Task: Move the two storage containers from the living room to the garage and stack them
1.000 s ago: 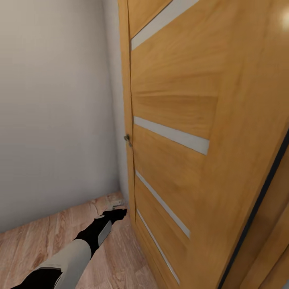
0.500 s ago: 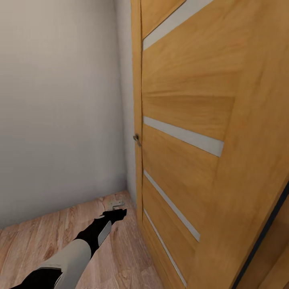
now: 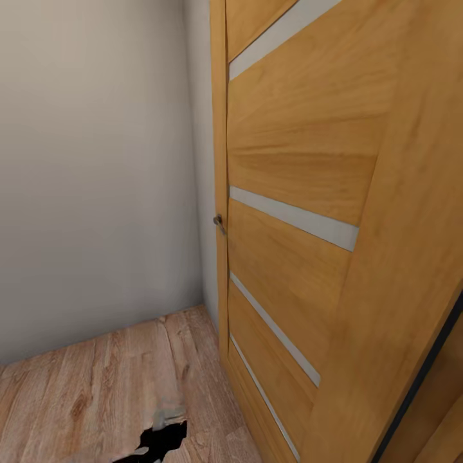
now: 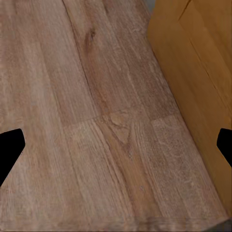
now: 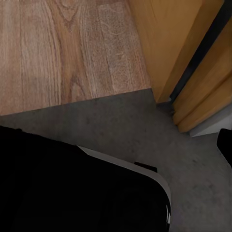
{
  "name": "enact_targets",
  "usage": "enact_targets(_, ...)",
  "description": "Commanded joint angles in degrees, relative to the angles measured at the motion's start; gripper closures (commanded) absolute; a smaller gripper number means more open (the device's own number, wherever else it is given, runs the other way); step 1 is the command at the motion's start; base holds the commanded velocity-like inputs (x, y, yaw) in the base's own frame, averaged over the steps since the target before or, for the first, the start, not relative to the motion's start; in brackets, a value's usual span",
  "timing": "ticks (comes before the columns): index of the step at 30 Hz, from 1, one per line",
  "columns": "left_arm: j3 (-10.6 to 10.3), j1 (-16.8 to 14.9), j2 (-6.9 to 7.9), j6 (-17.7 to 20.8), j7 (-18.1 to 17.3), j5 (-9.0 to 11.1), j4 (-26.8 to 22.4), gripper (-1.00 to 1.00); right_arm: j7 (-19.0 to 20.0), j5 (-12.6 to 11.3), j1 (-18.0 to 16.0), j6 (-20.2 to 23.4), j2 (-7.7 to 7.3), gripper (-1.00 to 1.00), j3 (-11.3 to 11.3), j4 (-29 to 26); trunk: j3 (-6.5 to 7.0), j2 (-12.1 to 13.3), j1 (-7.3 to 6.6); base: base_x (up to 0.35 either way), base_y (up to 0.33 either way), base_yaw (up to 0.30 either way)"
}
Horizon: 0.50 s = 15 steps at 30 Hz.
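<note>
The two storage containers are out of view. A light wooden door (image 3: 308,212) with pale stripes and a small metal handle (image 3: 220,224) stands wide open close in front of me at the right. My left gripper (image 3: 161,438) is low at the head view's bottom edge, over the wood plank floor (image 3: 109,379). In the left wrist view the left gripper (image 4: 116,150) is open, its fingertips (image 4: 8,147) far apart with only planks between them. My right gripper (image 5: 116,145) hangs empty over dark grey concrete floor (image 5: 145,121); one fingertip (image 5: 225,142) shows at the frame's edge.
A beige wall (image 3: 96,180) closes the corner left of the door. In the right wrist view the planks (image 5: 63,48) meet the concrete at a straight threshold beside the door's edge (image 5: 193,63). My own dark base (image 5: 63,188) sits below.
My left arm has drawn back and down, from reaching toward the door's foot to the bottom edge of the head view. The view itself shifted slightly a second ago.
</note>
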Motion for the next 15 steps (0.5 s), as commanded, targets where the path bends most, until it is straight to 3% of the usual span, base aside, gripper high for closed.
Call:
enact_targets(1,0.0,2.3,-0.06,-2.2,0.0,0.3,0.3,-1.0,0.3,-0.2,0.0,-0.2,-0.02,-1.0,0.0,0.1,-0.04,0.0,0.0,0.0,0.0,0.0)
enact_targets(2,0.0,3.5,-0.08,-3.1,0.0,0.3,0.3,-1.0,0.3,-0.2,-0.1,-0.2,-0.02,-1.0,0.0,0.1,-0.04,0.0,0.0,0.0,0.0,0.0)
enact_targets(6,0.0,14.4,-0.09,-12.1,0.0,0.3,0.4,-1.0,0.4,-0.3,0.0,-0.3,-0.02,-1.0,0.0,0.1,-0.04,0.0,0.0,0.0,0.0,0.0)
enact_targets(9,0.0,20.6,-0.14,-18.0,0.0,0.3,0.5,-1.0,0.4,-0.3,0.0,-0.3,-0.02,-1.0,0.0,0.2,-0.04,0.0,0.0,0.0,0.0,0.0)
enact_targets(15,0.0,27.0,-0.27,-28.4,0.0,0.2,0.5,-1.0,0.3,-0.5,0.0,-0.3,-0.08,-1.0,-0.3,0.2,-0.04,0.0,0.0,0.0,0.0,0.0)
